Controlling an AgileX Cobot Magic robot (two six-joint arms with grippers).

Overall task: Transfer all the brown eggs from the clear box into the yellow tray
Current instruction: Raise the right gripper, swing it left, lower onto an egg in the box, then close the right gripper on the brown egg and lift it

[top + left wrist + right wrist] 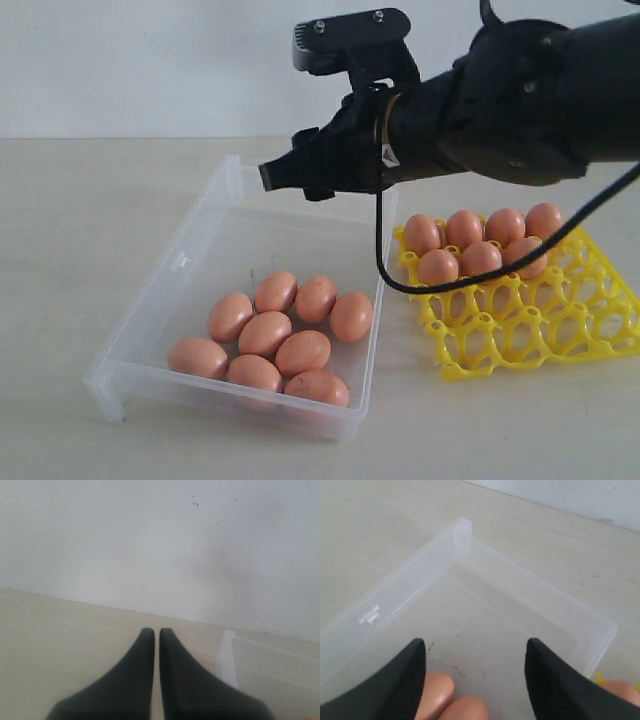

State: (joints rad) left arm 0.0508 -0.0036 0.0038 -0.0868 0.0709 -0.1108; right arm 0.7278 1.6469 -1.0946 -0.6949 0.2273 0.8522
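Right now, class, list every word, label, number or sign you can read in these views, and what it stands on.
No text can be read.
Small pale mark on the right arm: too small to read.
The clear box, yellow tray and brown eggs bear no print.

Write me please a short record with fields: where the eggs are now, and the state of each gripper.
eggs in box: nine, grouped at the end of the clear box nearer the exterior camera
eggs in tray: seven, four in the back row and three in the next row of the yellow tray
right gripper: open, empty, above the clear box
left gripper: shut, holding nothing
task: not finished
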